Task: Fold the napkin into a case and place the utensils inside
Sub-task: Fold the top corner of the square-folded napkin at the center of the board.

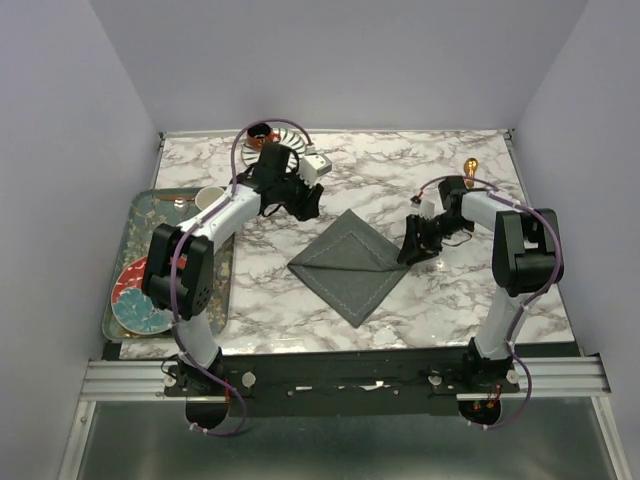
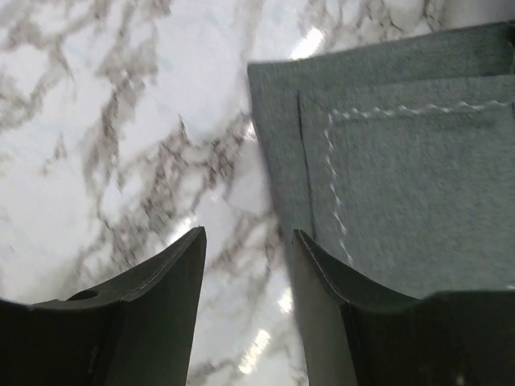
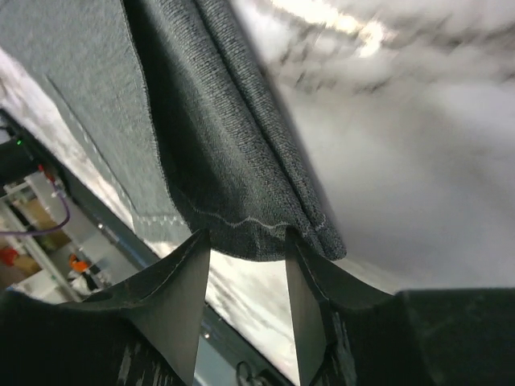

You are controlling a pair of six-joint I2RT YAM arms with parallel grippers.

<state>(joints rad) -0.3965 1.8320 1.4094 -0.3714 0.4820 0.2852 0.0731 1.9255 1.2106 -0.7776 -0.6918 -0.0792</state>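
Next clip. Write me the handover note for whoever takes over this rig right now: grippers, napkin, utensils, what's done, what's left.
Left gripper: open, holding nothing, over the bare table at the napkin's far-left edge.
Right gripper: jaws apart at the napkin's right corner, hem at the fingertips, not clamped.
Napkin: mid-table, lying as a diamond, one flap folded over. No case yet.
Utensils: one gold utensil lies at the far right; the other I cannot make out.
Left: finish the folds, then put the utensils inside.
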